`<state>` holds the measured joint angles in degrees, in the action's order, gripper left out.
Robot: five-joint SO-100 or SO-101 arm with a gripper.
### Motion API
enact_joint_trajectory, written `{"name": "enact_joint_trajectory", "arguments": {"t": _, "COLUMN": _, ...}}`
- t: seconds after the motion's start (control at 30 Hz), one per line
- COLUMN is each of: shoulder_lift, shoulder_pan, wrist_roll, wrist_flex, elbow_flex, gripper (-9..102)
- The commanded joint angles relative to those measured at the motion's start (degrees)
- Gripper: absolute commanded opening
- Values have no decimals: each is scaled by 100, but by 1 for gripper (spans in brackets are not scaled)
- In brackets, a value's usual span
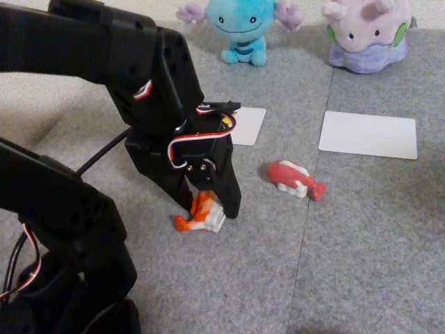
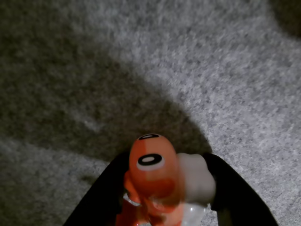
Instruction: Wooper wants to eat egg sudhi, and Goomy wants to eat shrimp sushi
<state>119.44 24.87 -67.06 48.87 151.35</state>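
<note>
Shrimp sushi (image 1: pixel 199 214) on grey carpet (image 1: pixel 361 229), w/ gripper (image 1: pixel 208 209) closed around it; wrist view: black fingers (image 2: pixel 101 197) press both sides of sushi (image 2: pixel 155 174). Red sushi (image 1: pixel 297 179) lies apart to right in fixed view. Wooper (image 1: pixel 241 28) & Goomy (image 1: pixel 365 35) at back, 2 white cards (image 1: pixel 368 134) in front of them.

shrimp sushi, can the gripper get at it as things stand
Probably yes. In the fixed view the gripper is already down on the shrimp sushi, on bare carpet, with the red sushi well off to its right. In the wrist view the dark fingers flank the piece on both sides.
</note>
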Motion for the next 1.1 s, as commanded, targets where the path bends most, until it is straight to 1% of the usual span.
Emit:
{"name": "enact_joint_trajectory", "arguments": {"t": 0.0, "shoulder_lift": -9, "shoulder_pan": 44, "wrist_roll": -193, "wrist_flex": 0, "elbow_flex": -185, "gripper": 7}}
{"name": "enact_joint_trajectory", "arguments": {"t": 0.1, "shoulder_lift": 141, "shoulder_pan": 88, "wrist_roll": -369, "wrist_flex": 193, "elbow_flex": -633, "gripper": 7}}
{"name": "enact_joint_trajectory", "arguments": {"t": 0.3, "shoulder_lift": -70, "shoulder_pan": 448, "wrist_roll": -334, "wrist_flex": 1213, "elbow_flex": -2241, "gripper": 7}}
{"name": "enact_joint_trajectory", "arguments": {"t": 0.53, "shoulder_lift": -1213, "shoulder_pan": 650, "wrist_roll": -308, "wrist_flex": 1898, "elbow_flex": -4307, "gripper": 7}}
{"name": "enact_joint_trajectory", "arguments": {"t": 0.67, "shoulder_lift": -2224, "shoulder_pan": 659, "wrist_roll": -299, "wrist_flex": 1960, "elbow_flex": -5467, "gripper": 7}}
{"name": "enact_joint_trajectory", "arguments": {"t": 0.93, "shoulder_lift": -4140, "shoulder_pan": 976, "wrist_roll": 272, "wrist_flex": 1802, "elbow_flex": -7444, "gripper": 7}}
{"name": "enact_joint_trajectory", "arguments": {"t": 1.07, "shoulder_lift": -4992, "shoulder_pan": 1222, "wrist_roll": 721, "wrist_flex": 1802, "elbow_flex": -8332, "gripper": 7}}
